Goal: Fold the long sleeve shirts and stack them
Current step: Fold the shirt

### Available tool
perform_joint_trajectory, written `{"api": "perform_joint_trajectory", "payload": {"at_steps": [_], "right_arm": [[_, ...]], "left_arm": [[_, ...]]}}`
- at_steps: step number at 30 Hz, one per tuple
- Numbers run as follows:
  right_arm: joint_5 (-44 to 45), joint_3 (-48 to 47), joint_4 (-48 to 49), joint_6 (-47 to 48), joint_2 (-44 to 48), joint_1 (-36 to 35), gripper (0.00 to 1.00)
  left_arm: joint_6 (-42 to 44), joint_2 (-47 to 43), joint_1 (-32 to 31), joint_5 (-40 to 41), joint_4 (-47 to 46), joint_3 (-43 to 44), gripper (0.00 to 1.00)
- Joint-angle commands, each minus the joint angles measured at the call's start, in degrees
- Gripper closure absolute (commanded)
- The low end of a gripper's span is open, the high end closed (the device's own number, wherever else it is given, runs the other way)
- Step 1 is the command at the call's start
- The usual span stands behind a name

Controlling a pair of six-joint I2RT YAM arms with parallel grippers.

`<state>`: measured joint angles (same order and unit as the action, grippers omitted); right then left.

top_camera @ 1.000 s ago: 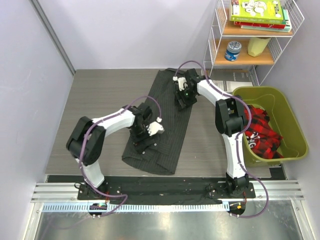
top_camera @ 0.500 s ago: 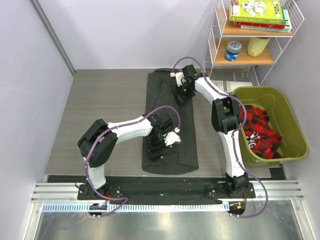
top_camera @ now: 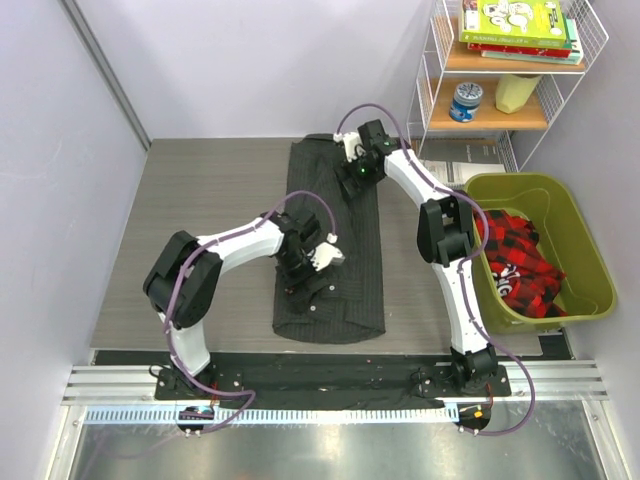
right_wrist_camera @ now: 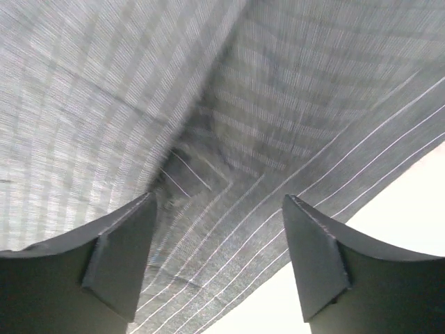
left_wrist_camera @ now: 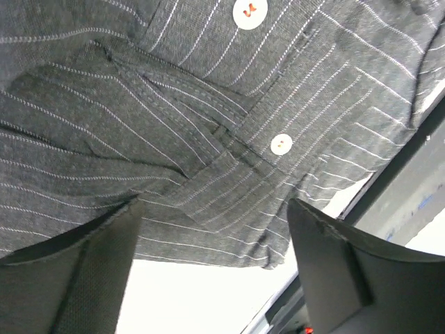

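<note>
One long sleeve shirt (top_camera: 335, 250), dark with fine pale pinstripes, lies folded into a long narrow strip down the middle of the table. My left gripper (top_camera: 303, 284) hovers over its near half, open. In the left wrist view the left gripper (left_wrist_camera: 214, 209) has nothing between its fingers, and the shirt's cuff with white buttons (left_wrist_camera: 280, 144) fills the frame above the cloth's edge. My right gripper (top_camera: 352, 183) is over the strip's far end. Seen from the right wrist, the right gripper (right_wrist_camera: 219, 202) is open just above the striped cloth (right_wrist_camera: 229, 125), which is not pinched.
A green bin (top_camera: 585, 245) holding red plaid cloth (top_camera: 520, 262) stands at the right. Behind it is a wire shelf (top_camera: 500, 70) with books, a tin and a yellow object. Papers (top_camera: 470, 170) lie near the shelf's foot. Walls close in at the left and at the back.
The shirt strip has swung from a diagonal to nearly straight, its far end shifting left. The right gripper moved mainly toward the back wall. The left gripper went right, then came back a little.
</note>
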<state>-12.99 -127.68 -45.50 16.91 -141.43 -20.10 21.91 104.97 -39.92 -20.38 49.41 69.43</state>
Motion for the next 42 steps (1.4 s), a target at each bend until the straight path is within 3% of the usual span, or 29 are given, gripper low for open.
{"api": "perform_joint_trajectory", "payload": {"at_steps": [1,5,8,9,11,16,21,24,34,42], "right_arm": [[-5.98,-7.23,2.60,-2.58,7.64,0.15,0.18],[-11.07,-2.59,3.57,-1.44,19.67,0.15,0.09],[-12.93,7.85,5.84,1.02,31.80,0.15,0.07],[-13.37,16.67,7.77,0.59,35.65,0.15,0.03],[-11.62,25.68,12.36,-0.38,45.06,0.06,0.00],[-26.54,49.76,1.74,24.96,59.75,-1.16,0.00],[-21.03,80.84,9.70,33.53,78.79,-7.92,0.00],[-16.11,90.72,16.13,36.87,84.37,-14.87,0.00],[-12.41,99.11,25.62,46.37,78.69,-22.88,0.02],[-9.60,101.92,29.85,51.47,74.46,-24.99,0.15]], "left_arm": [[3.49,-5.88,1.25,-6.85,4.03,2.28,0.09],[4.54,-16.44,1.69,-10.55,4.03,2.12,0.00],[9.19,-26.87,4.41,-10.91,3.42,-1.30,0.00],[13.12,-29.18,5.54,-10.30,3.50,-2.27,0.00],[17.71,-35.49,5.73,-8.46,3.68,-6.40,0.00],[29.32,-42.82,5.82,-9.06,2.55,-17.46,0.00],[33.72,-45.90,3.90,-10.04,-10.51,-30.20,0.03],[31.52,-46.26,-0.84,-3.53,-18.53,-34.00,0.04],[39.96,-41.68,-5.16,-3.09,-23.04,-38.39,0.05],[41.47,-36.95,-8.42,0.34,-26.62,-40.25,0.04]]}}
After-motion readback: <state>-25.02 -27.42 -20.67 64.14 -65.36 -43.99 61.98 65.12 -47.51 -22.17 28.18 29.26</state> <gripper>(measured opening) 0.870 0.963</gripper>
